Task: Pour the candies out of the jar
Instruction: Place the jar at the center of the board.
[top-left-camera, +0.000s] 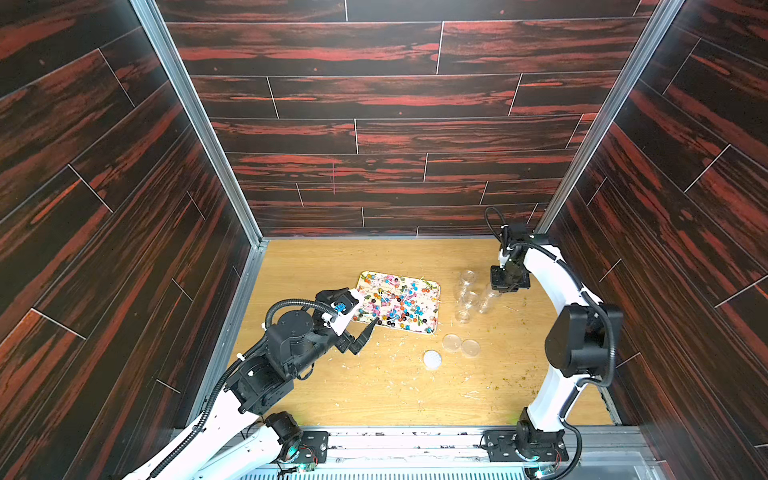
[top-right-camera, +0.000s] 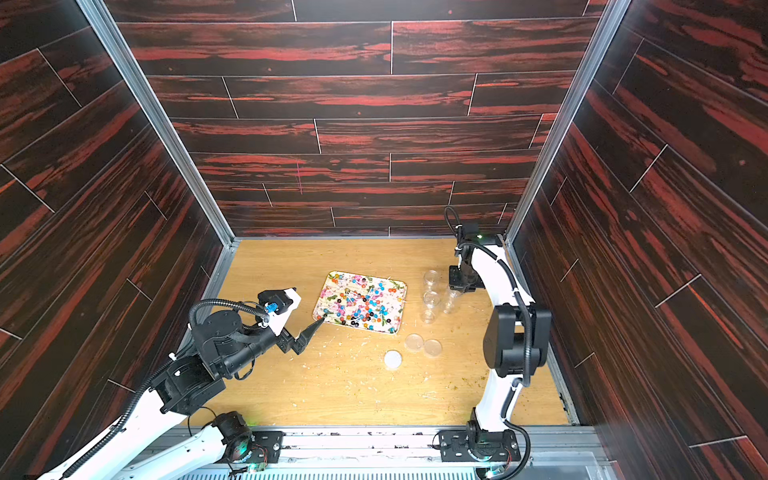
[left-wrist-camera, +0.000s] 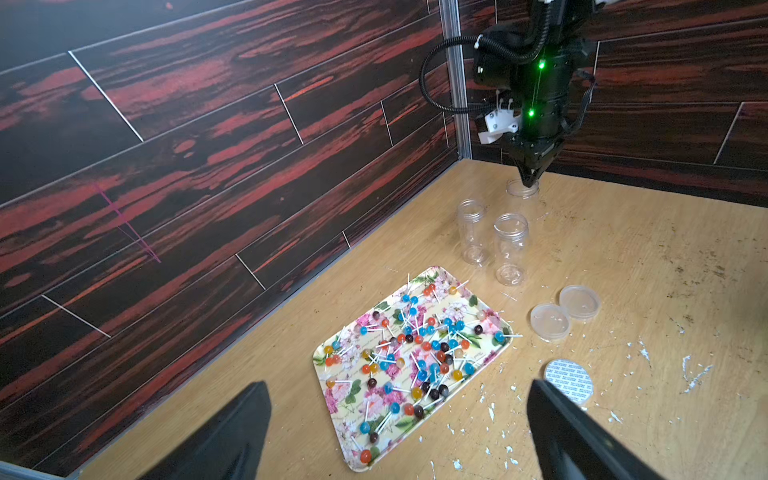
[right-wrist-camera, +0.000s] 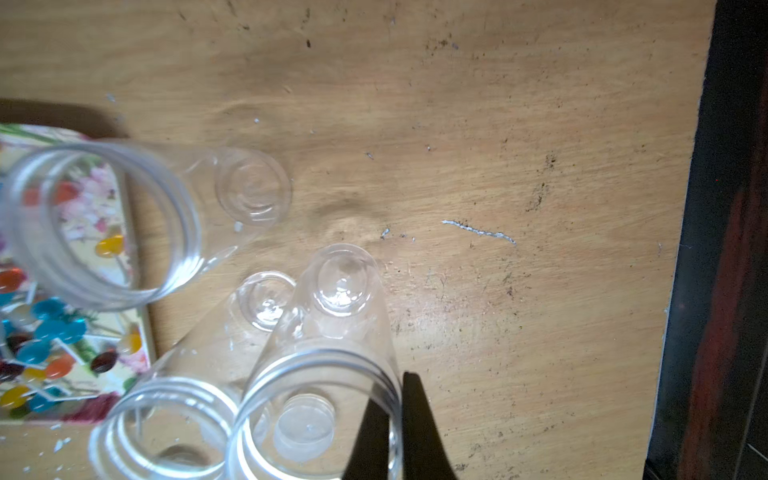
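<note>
**A:** Nearest to you?
**B:** Your left gripper (left-wrist-camera: 398, 383), jaws spread wide, empty, at the near corner of the tray (left-wrist-camera: 332, 419). Then one white seal disc (left-wrist-camera: 568, 380) and two clear lids (left-wrist-camera: 550, 322).
**A:** The candies?
**B:** The candies (left-wrist-camera: 415, 357) lie scattered across the tray.
**A:** Beyond?
**B:** Two empty jars (left-wrist-camera: 510, 249) beside the tray. A third jar (left-wrist-camera: 523, 195), its rim pinched by your right gripper (left-wrist-camera: 528, 182).

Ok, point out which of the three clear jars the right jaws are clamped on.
The jar farthest from the tray: the right jaws pinch its rim, while the other two jars stand free.
</note>
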